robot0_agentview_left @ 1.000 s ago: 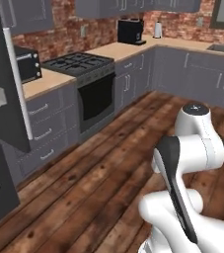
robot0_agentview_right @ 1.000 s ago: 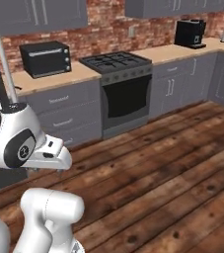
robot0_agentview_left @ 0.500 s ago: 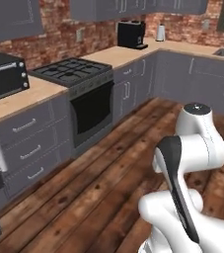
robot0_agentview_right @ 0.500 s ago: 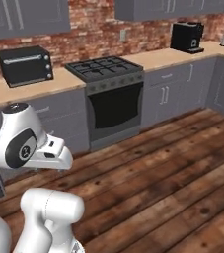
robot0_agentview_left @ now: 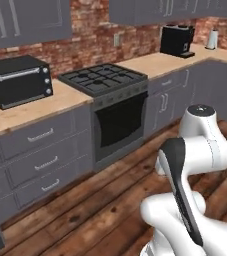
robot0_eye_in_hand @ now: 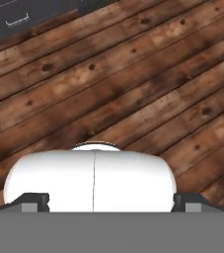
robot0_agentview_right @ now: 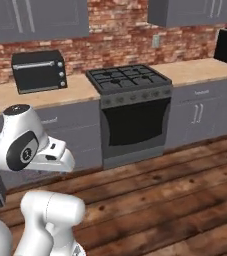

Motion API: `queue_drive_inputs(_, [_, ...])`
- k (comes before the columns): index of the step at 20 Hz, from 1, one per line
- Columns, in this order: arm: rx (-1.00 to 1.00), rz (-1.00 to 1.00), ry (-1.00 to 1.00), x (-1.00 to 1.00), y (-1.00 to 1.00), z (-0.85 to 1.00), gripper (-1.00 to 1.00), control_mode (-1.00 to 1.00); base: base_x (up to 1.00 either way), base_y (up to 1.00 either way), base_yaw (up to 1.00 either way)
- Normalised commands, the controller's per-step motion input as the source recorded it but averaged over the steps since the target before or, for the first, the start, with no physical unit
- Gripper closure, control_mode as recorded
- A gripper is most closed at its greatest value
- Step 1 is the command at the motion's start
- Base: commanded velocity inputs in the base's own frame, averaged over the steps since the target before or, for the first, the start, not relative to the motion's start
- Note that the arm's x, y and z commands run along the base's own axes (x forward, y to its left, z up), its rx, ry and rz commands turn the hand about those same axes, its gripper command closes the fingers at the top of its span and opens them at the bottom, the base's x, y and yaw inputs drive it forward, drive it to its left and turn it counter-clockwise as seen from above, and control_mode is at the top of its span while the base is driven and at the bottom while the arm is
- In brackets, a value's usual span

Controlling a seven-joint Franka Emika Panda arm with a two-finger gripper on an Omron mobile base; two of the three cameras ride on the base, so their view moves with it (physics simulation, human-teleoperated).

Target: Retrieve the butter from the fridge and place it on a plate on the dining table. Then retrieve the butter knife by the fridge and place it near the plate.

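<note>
Pincer [robot0_eye_in_hand: 108, 202] hangs spread wide and empty over the wooden floor [robot0_eye_in_hand: 133, 74], arm tucked, presumably for driving past the stove [robot0_agentview_left: 107, 82].

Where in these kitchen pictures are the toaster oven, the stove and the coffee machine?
toaster oven [robot0_agentview_left: 20, 81]: left base view, on its glass door.
stove [robot0_agentview_right: 131, 127]: right base view, on the oven door.
coffee machine [robot0_agentview_left: 177, 40]: left base view, on its dark front.
</note>
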Motion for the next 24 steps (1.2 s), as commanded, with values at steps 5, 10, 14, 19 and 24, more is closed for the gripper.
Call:
queue_drive_inputs(5, [0.00, 0.00, 0.00, 0.00, 0.00, 0.00, -1.00, 1.00, 0.92, -0.25, 0.52])
queue_drive_inputs(10, [0.00, 0.00, 0.00, 0.00, 0.00, 0.00, -1.00, 1.00, 0.90, -0.27, 0.57])
queue_drive_inputs(14, [0.00, 0.00, 0.00, 0.00, 0.00, 0.00, -1.00, 1.00, 0.73, -0.30, 0.56])
queue_drive_inputs(19, [0.00, 0.00, 0.00, 0.00, 0.00, 0.00, -1.00, 1.00, 0.62, -0.25, 0.52])
queue_drive_inputs(24, [0.00, 0.00, 0.00, 0.00, 0.00, 0.00, -1.00, 1.00, 0.29, -0.32, 0.51])
